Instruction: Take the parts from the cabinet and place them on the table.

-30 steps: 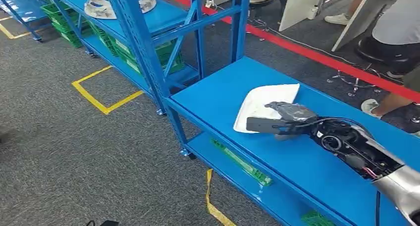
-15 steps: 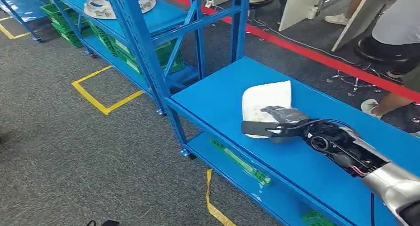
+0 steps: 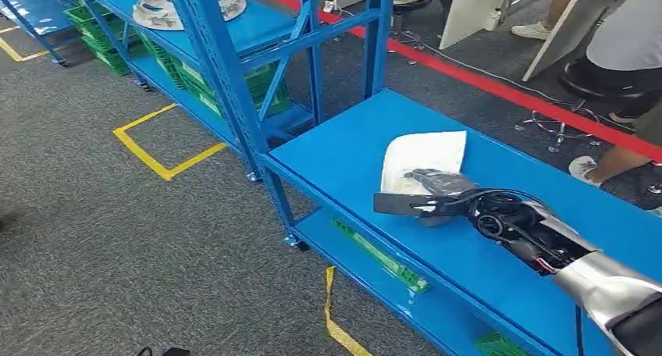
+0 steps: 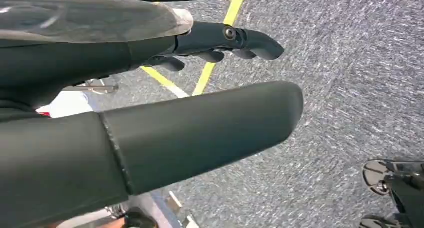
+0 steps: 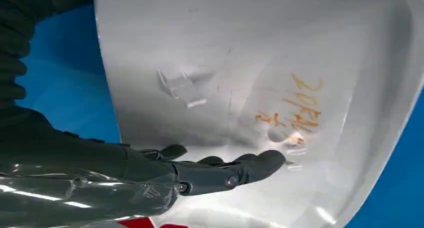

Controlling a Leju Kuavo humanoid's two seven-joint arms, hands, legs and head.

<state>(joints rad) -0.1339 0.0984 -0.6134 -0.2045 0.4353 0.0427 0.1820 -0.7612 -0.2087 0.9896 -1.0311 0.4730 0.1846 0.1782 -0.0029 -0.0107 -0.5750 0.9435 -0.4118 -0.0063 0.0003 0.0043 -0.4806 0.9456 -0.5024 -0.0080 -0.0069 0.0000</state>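
Note:
A white moulded part point(image 3: 425, 157) with orange writing lies on the blue table point(image 3: 336, 149). My right hand point(image 3: 437, 194) reaches over its near edge. The thumb points out flat beside the part, apart from the fingers. In the right wrist view the dark fingers point(image 5: 240, 170) stretch out over the part's point(image 5: 250, 63) inner face, touching it or just above it, without gripping it. My left hand point(image 4: 200, 88) hangs over the grey carpet with thumb and fingers straight and nothing in it.
A blue shelving rack point(image 3: 226, 67) stands left of the table, with more light-coloured parts point(image 3: 160, 8) on a shelf and green crates point(image 3: 261, 87) below. Yellow tape point(image 3: 160, 149) marks the carpet. People point(image 3: 624, 36) sit beyond a red floor line point(image 3: 484, 79).
The white part turned from a slanted lie to a squarer one on the table. My right hand shifted slightly to the left across its near edge.

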